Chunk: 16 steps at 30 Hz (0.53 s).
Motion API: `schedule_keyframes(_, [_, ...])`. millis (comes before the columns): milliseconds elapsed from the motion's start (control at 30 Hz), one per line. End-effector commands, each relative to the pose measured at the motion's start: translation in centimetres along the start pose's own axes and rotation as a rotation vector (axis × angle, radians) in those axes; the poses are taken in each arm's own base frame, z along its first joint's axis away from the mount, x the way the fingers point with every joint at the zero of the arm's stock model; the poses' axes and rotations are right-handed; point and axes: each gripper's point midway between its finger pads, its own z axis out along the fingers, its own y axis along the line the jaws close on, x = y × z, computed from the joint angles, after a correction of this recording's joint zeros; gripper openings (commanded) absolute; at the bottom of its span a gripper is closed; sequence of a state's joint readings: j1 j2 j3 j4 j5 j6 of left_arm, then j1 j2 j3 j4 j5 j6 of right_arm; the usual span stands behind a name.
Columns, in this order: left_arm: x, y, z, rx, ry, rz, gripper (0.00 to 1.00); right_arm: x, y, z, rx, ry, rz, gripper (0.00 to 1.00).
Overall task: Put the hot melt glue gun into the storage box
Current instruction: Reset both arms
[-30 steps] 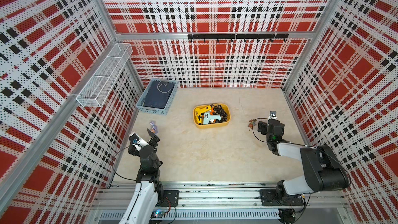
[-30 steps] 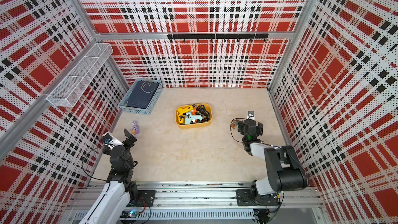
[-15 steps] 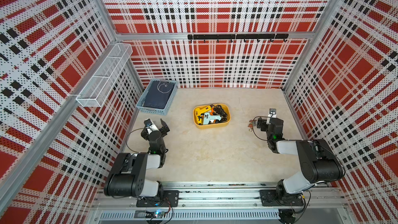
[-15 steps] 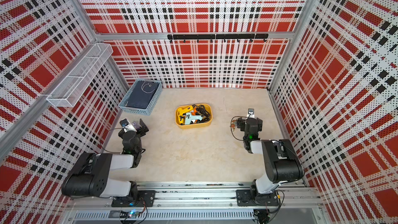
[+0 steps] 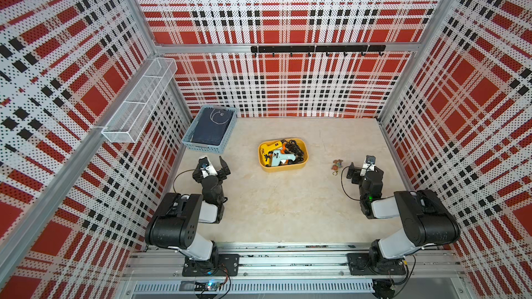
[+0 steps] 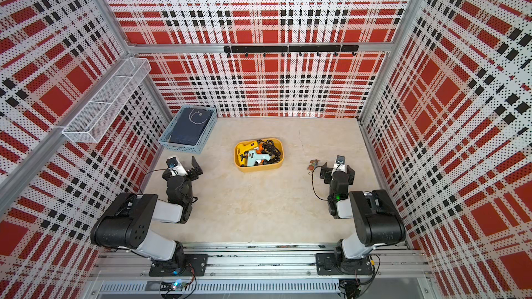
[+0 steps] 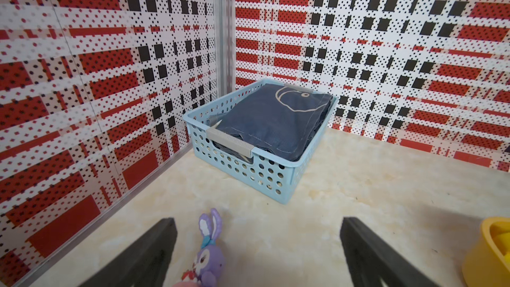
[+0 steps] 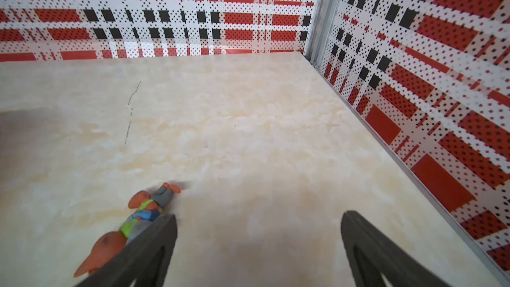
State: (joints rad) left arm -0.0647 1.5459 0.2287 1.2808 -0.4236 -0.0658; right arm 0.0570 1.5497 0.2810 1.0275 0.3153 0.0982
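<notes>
Yellow box (image 5: 283, 167) at mid-table holds your glue guns (image 5: 280, 156). Your left gripper (image 7: 258, 222) and right gripper (image 8: 258, 216) both gape wide, empty, well apart from it.

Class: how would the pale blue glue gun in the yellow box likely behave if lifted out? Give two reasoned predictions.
The pale blue glue gun looks like hard moulded plastic, so probably stiff. The black cords beside it lie tangled, so its cord would likely trail limply and snag.
</notes>
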Motion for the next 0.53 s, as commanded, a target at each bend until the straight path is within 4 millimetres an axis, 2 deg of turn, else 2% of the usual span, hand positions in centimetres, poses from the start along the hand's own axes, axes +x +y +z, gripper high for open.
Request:
schedule_keyframes(0, [-0.54, -0.07, -0.29, 0.005, -0.026, 0.005, 0.99, -2.27, -0.41, -0.1, 0.035, -0.089, 0.04, 1.0])
schedule_keyframes(500, [-0.58, -0.02, -0.11, 0.012, -0.026, -0.003, 0.99, -2.3, -0.32, -0.04, 0.032, -0.082, 0.042, 1.0])
